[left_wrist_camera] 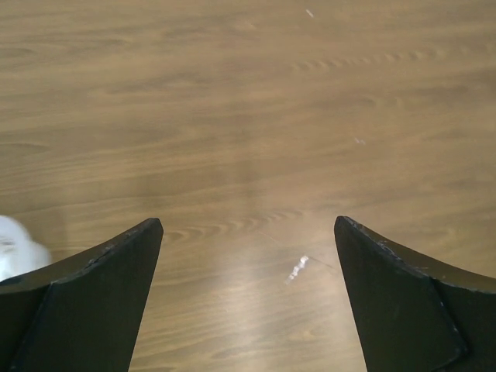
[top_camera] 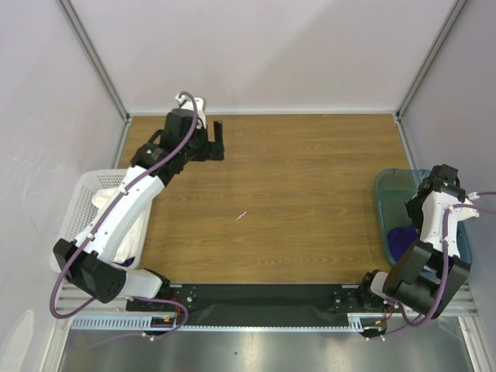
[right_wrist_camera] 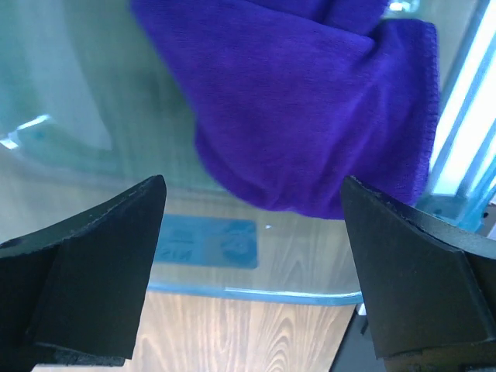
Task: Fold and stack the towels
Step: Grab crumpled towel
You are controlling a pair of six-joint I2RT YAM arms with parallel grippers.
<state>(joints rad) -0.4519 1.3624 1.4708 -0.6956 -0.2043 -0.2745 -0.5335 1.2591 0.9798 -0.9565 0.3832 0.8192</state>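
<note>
A deep-purple towel [right_wrist_camera: 310, 101] lies crumpled in the teal bin [right_wrist_camera: 93, 93] at the table's right edge, showing as a dark purple patch [top_camera: 399, 236] from above. My right gripper [right_wrist_camera: 252, 186] hangs open inside the bin's rim, just short of the towel, with nothing between its fingers; from above it [top_camera: 419, 211] sits over the bin. My left gripper [left_wrist_camera: 248, 225] is open over bare wood at the back left [top_camera: 211, 133] and holds nothing. A white cloth [top_camera: 106, 200] and a sliver of purple [top_camera: 138, 250] show in the white basket [top_camera: 77, 209].
The wooden table [top_camera: 294, 194] carries a small white scrap [top_camera: 242, 216], also visible between my left fingers [left_wrist_camera: 298, 267]. A blurred white shape [left_wrist_camera: 12, 248] sits at the left wrist view's left edge. Grey walls and metal posts enclose the back and sides.
</note>
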